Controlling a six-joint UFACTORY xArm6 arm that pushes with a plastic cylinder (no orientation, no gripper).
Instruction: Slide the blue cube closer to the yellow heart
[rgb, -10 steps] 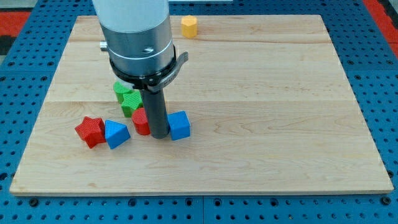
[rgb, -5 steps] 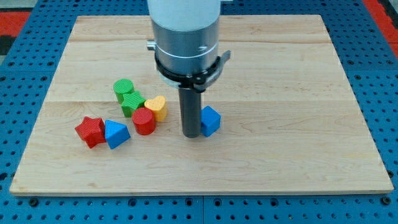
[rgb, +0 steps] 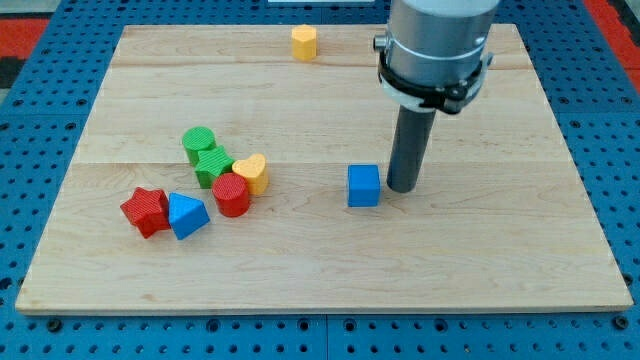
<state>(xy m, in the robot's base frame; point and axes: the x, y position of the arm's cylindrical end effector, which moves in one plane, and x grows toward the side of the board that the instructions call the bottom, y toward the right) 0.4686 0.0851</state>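
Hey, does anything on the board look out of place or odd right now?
Nothing is damaged or tipped. The one thing standing out is the blue cube, sitting alone mid-board, well to the view's right of the yellow heart it should approach. My tip sits just right of the cube.

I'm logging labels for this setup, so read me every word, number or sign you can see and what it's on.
None: no readable text, number or sign anywhere in the camera view.
The blue cube, yellow heart and other blocks carry only ribbed texture.
The arm's grey body above my tip shows no lettering.
The wooden board is bare wood grain.
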